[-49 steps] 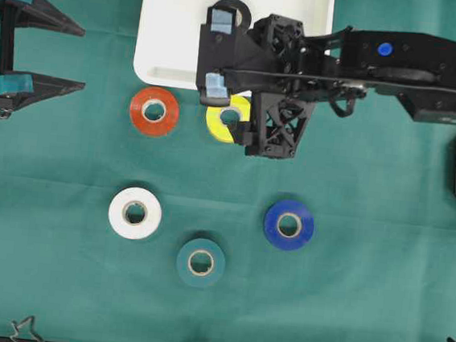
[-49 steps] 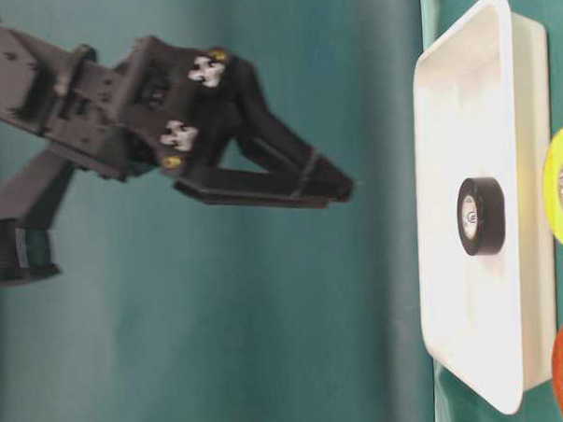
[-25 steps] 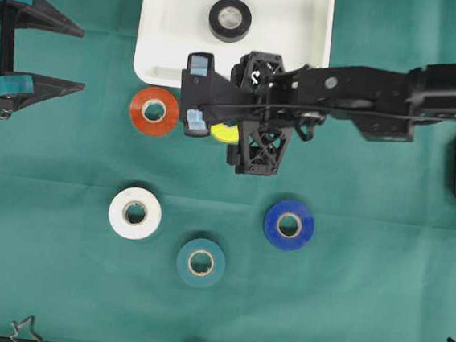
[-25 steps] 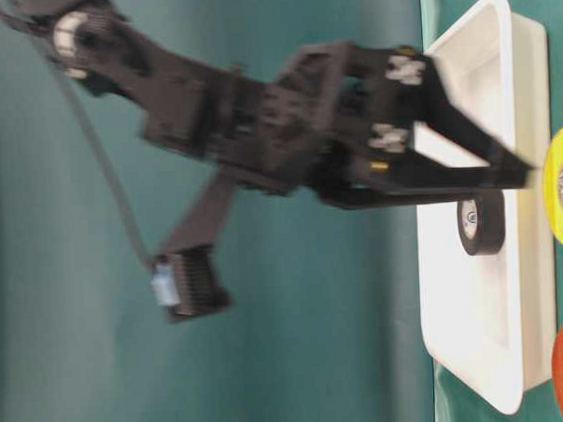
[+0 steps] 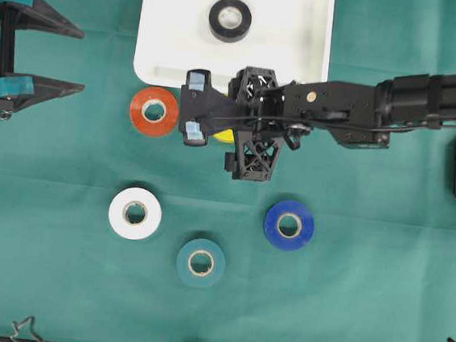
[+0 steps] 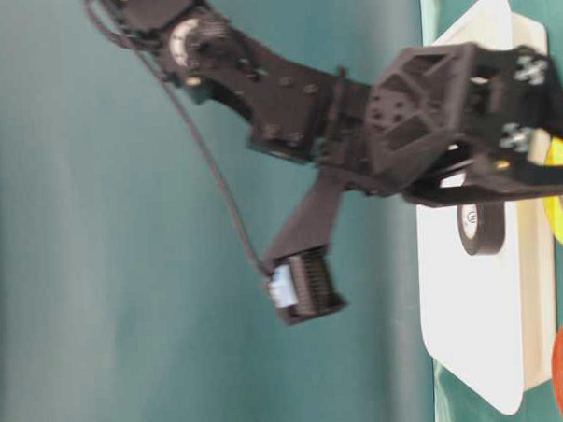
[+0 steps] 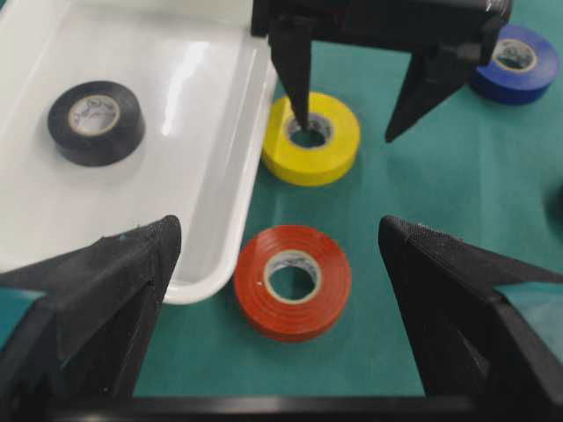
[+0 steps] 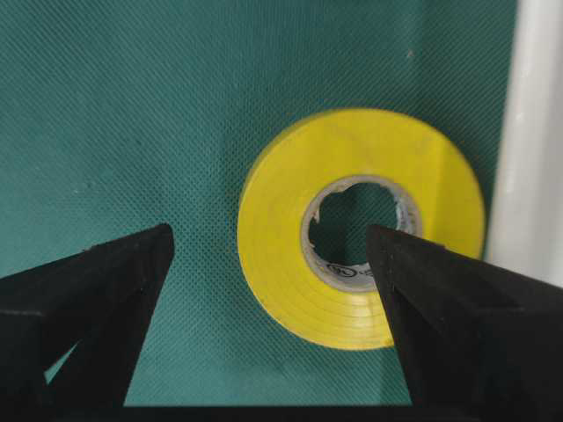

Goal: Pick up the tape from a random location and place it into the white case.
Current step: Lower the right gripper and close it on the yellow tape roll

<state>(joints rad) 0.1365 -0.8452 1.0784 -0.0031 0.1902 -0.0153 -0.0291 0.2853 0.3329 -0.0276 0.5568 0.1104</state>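
A yellow tape roll (image 8: 361, 227) lies flat on the green cloth (image 5: 361, 297), hole upward, just beside the near rim of the white case (image 5: 166, 60). In the overhead view the right arm hides most of it, and only a sliver of yellow shows under the arm.

The right gripper (image 7: 347, 123) hangs directly over this roll with its jaws spread wide and nothing between them. In the left wrist view one finger points down into the roll's hole and the other stands outside the ring on the right. It looks placed to pinch one wall of the ring between the two fingers, though whether the tips already touch the tape cannot be told.

The white case sits at the far side of the table, so a lifted roll would have only a short trip over the rim. One black tape roll (image 5: 230, 19) already lies inside it, flat and well clear of the walls.

An orange tape roll (image 5: 154, 111) lies just left of the yellow one, apart from it and from the case. Nearer the viewer lie a white roll (image 5: 135, 212), a dark teal roll (image 5: 201, 261) and a blue roll (image 5: 289, 225), all flat and well apart.

The left gripper (image 5: 49, 55) waits at the left edge, jaws wide and empty, facing the case and rolls without reaching them.
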